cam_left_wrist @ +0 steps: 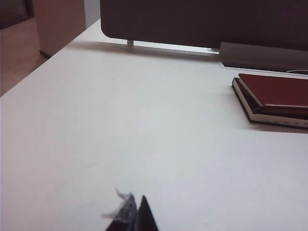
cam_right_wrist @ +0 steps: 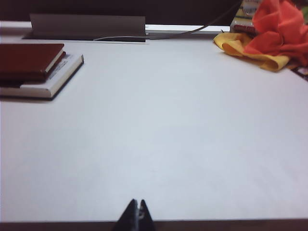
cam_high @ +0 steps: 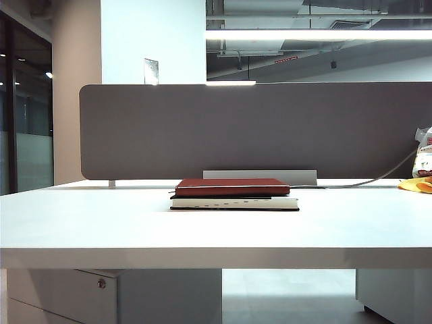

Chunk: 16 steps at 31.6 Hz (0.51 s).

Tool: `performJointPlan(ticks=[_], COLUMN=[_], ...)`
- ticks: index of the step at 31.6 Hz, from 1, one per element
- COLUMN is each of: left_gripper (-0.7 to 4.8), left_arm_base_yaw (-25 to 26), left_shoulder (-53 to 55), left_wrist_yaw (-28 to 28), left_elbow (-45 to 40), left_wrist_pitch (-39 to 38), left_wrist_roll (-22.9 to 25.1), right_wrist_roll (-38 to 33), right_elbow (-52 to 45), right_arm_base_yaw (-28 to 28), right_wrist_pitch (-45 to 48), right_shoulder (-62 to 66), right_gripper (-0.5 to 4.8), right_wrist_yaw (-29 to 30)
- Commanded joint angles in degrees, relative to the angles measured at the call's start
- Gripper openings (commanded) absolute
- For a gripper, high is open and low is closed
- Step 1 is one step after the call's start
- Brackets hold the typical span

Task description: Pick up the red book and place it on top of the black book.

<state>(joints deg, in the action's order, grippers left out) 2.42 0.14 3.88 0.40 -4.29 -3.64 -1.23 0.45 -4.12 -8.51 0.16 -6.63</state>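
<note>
Two books sit stacked near the far middle of the counter (cam_high: 81, 223), and the task looks already done: the red book (cam_high: 231, 186) lies flat on top of the black book (cam_high: 234, 202), its cover square with the one below and set in slightly from the white page edges. Starting at the left, the left gripper (cam_left_wrist: 136, 211) hangs low over the near part of the counter, well apart from the stack, jaws pressed together with nothing between them; a pale scrap seems to cling to one tip, though it is too blurred to name. In the middle, the stack rests in front of the gray partition (cam_high: 256, 128) and touches nothing else. Further right, the right gripper (cam_right_wrist: 137, 214) sits at the near edge of the counter, also far from the books, jaws pressed together and empty. At the far right a bunch of orange and yellow cloth (cam_right_wrist: 269, 33) lies by the partition with a cable (cam_right_wrist: 183, 32) running past it. The step in hand is, by my judgement, simply retreat and rest, and doing it well means keeping both arms low and back, away from the stack. Any sweep toward the middle could nudge the thin red book off square, since its smooth cover would likely slide easily.
</note>
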Motion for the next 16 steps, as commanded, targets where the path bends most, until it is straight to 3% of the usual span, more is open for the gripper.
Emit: performJointPlan(ticks=[1,16], left_gripper=[0.13,0.13], left_arm_base_yaw=[-0.04,-0.04], left_shoulder=[0.04,0.04], left_wrist_yaw=[0.0,0.0], left_elbow=[0.0,0.0], left_wrist_pitch=[0.28,0.28], left_wrist_roll=[0.22,0.22], right_wrist_roll=[3.48,4.68], right_elbow=[-0.15,-0.15], right_arm_base_yaw=[-0.02,-0.04], right_wrist_pitch=[0.61,0.63], right_shoulder=[0.0,0.0], right_gripper=[-0.01,-0.01], right_wrist_yaw=[0.17,0.31])
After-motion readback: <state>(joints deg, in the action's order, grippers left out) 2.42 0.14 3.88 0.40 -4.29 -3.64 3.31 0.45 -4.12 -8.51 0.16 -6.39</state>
